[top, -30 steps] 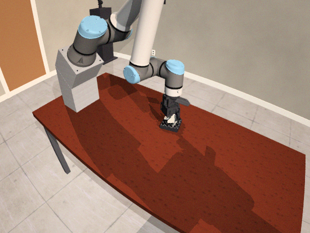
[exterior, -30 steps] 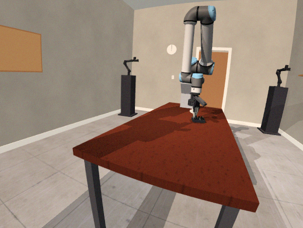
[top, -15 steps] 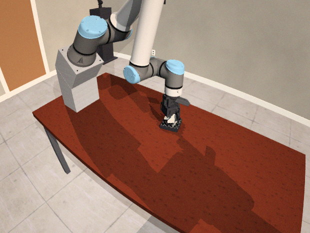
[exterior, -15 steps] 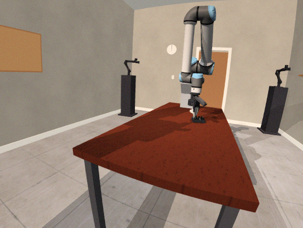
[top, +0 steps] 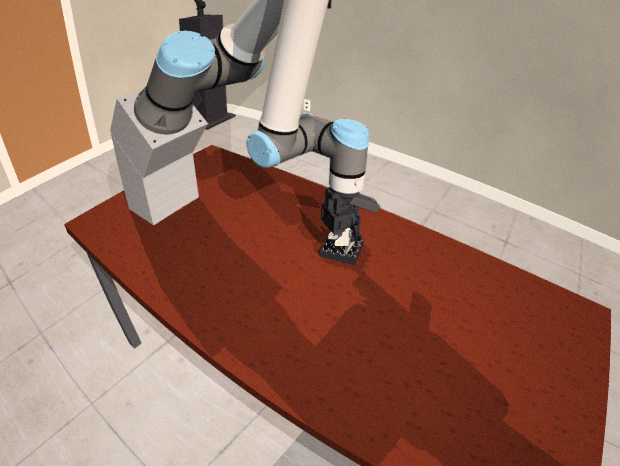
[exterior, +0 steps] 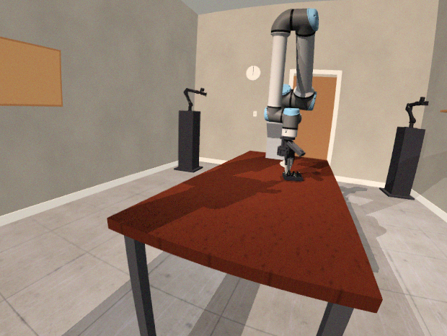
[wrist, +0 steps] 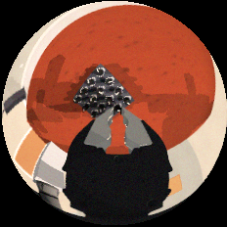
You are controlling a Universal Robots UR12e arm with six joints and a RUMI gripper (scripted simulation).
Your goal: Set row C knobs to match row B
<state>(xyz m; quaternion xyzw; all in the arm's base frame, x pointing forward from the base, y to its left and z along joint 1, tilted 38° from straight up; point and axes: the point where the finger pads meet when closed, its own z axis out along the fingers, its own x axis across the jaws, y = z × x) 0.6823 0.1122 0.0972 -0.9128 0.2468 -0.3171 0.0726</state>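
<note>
- One knob box [top: 338, 257] [exterior: 294, 178] [wrist: 107, 87] is sitting on one red table [top: 451, 260] [exterior: 252, 223] [wrist: 122, 39], directly beneath the gripper [top: 346, 244] [exterior: 288, 172] [wrist: 117, 112].
- Its two jaws are closing on one knob [wrist: 117, 109].
- One arm [top: 290, 75] [exterior: 277, 72] is reaching down.
- Two dark pedestals [exterior: 189, 140] [exterior: 404, 162] are flanking the table.

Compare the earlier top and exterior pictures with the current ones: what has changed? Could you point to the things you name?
Nothing visibly changed. The grey-and-white jointed arm [top: 295, 65] [exterior: 278, 72] and the black knob box [top: 338, 258] [exterior: 293, 178] [wrist: 101, 84] stayed put, with the jaws down at the box. Any slight knob turn is too small to tell.
</note>
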